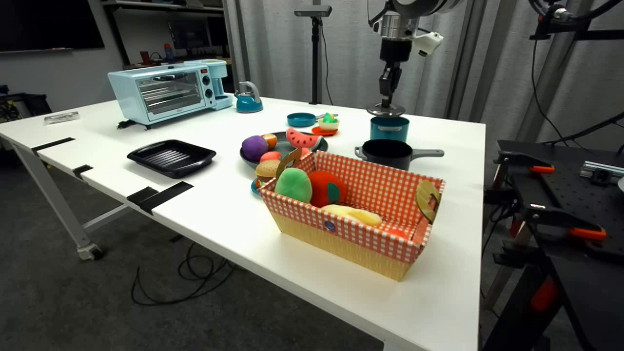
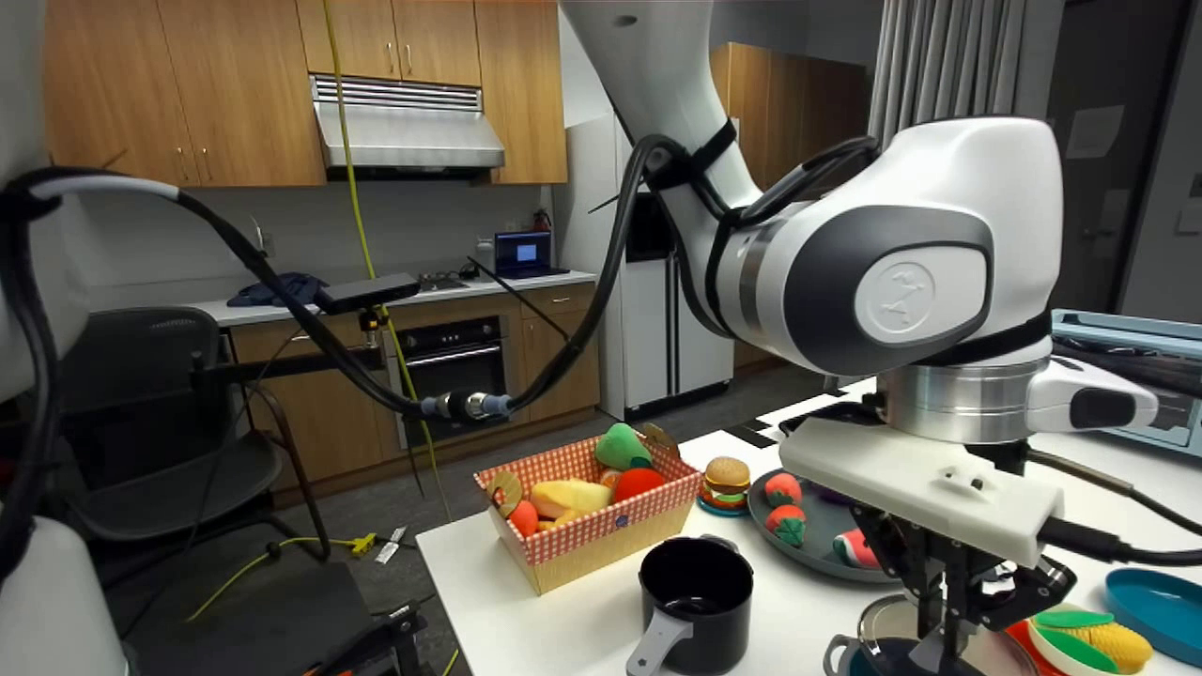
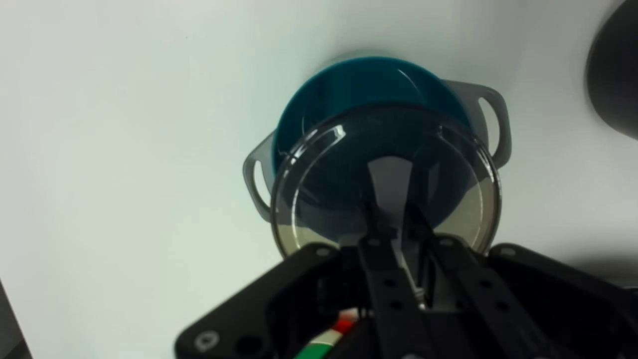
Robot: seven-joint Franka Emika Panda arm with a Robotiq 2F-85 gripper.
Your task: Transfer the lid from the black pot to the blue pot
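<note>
The clear round lid [image 1: 379, 110] with a dark rim hangs from my gripper [image 1: 386, 101], which is shut on its grey handle. The lid [image 3: 324, 149] also shows in the wrist view, with the gripper [image 3: 394, 224] over it. It is just above the teal blue pot [image 1: 389, 129]. In the wrist view it overlaps the lower part of the blue pot [image 3: 359, 82], leaving the upper part of the opening uncovered. The black pot [image 1: 388, 155] with a long grey handle stands beside it, uncovered. The black pot [image 2: 704, 601] also shows in an exterior view, where the blue pot is mostly cut off.
A checked basket [image 1: 341, 234] of toy food stands near the black pot. A grey pan [image 2: 826, 549] with toy fruit, a small bowl [image 1: 328, 125] on a red saucer and a teal pan [image 1: 301, 119] lie nearby. A black square tray [image 1: 171, 158] and toy oven [image 1: 161, 92] stand farther off.
</note>
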